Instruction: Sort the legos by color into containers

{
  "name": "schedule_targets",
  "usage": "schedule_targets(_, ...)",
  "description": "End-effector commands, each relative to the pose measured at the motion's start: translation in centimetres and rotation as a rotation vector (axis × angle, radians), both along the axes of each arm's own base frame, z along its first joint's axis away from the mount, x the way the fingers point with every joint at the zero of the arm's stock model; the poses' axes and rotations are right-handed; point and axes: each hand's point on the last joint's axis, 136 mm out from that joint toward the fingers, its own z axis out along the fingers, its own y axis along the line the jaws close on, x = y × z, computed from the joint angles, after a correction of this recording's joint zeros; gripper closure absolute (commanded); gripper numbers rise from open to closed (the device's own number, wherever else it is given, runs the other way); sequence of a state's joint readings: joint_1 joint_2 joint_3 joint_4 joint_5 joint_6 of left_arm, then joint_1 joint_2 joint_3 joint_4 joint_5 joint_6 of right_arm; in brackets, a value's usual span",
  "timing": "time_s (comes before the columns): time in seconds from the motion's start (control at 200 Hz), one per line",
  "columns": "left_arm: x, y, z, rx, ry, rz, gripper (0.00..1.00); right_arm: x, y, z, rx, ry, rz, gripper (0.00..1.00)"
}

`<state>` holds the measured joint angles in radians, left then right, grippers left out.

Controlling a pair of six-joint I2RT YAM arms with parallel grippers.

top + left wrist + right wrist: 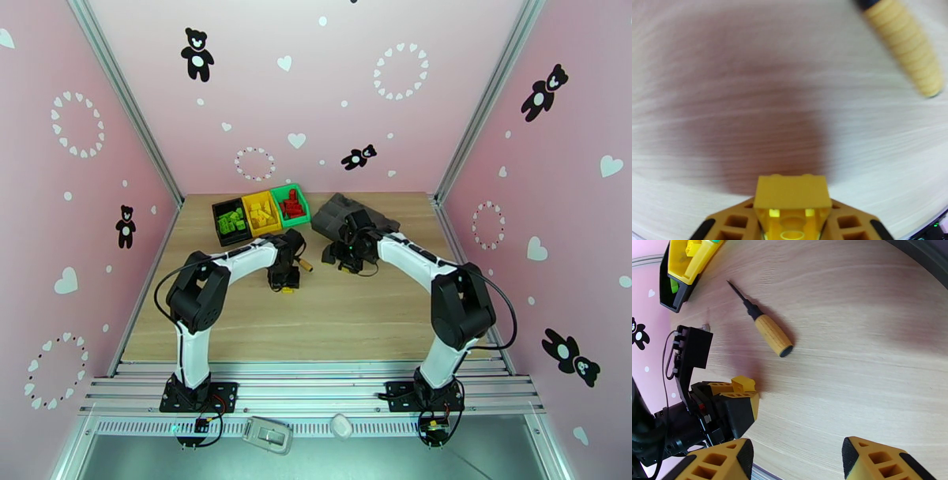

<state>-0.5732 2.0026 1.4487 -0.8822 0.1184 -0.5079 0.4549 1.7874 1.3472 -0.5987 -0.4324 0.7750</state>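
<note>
A yellow lego sits between the orange fingers of my left gripper, which is shut on it just above the wooden table. From above, that left gripper is mid-table with the yellow lego at its tip. The same lego shows in the right wrist view. Three joined containers stand at the back: the black one holds green legos, the yellow one yellow legos, the green one red legos. My right gripper is open and holds nothing.
A screwdriver with a yellowish handle lies on the table between the two grippers, just beyond the left one. A dark grey tray sits tilted behind the right gripper. The near half of the table is bare wood.
</note>
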Motion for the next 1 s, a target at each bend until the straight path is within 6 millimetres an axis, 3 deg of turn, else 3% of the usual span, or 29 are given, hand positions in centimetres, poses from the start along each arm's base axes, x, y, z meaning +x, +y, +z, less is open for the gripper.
schedule_targets(0.0, 2.9, -1.0, 3.7, -0.162, -0.062, 0.069, 0.70, 0.1, 2.2, 0.3, 0.034, 0.019, 0.049, 0.36)
schedule_targets(0.19, 7.2, -1.1, 7.1, -0.357, -0.089, 0.166, 0.71, 0.7, 6.0, 0.8, 0.087, 0.024, 0.108, 0.36)
schedule_targets(0.37, 12.3, 1.0, 9.8, -0.502, -0.123, 0.287, 0.71, 1.7, 9.6, 1.2, 0.139, 0.024, 0.155, 0.36)
schedule_targets(0.596, 19.8, 5.6, 13.2, -0.586, -0.216, 0.433, 0.70, 3.3, 10.7, 1.4, 0.145, 0.019, 0.155, 0.36)
schedule_targets(0.751, 25.0, 8.5, 13.6, -0.591, -0.260, 0.541, 0.69, 4.0, 10.5, 1.6, 0.139, 0.018, 0.141, 0.36)
schedule_targets(0.841, 27.4, 9.7, 13.0, -0.603, -0.268, 0.595, 0.52, 4.5, 10.1, 1.9, 0.140, 0.012, 0.123, 0.36)
schedule_targets(0.901, 28.2, 10.6, 12.5, -0.595, -0.264, 0.630, 0.29, 4.7, 9.8, 2.1, 0.136, 0.007, 0.116, 0.36)
schedule_targets(0.991, 28.6, 10.7, 12.9, -0.598, -0.278, 0.627, 0.18, 4.6, 9.3, 2.4, 0.121, 0.001, 0.109, 0.36)
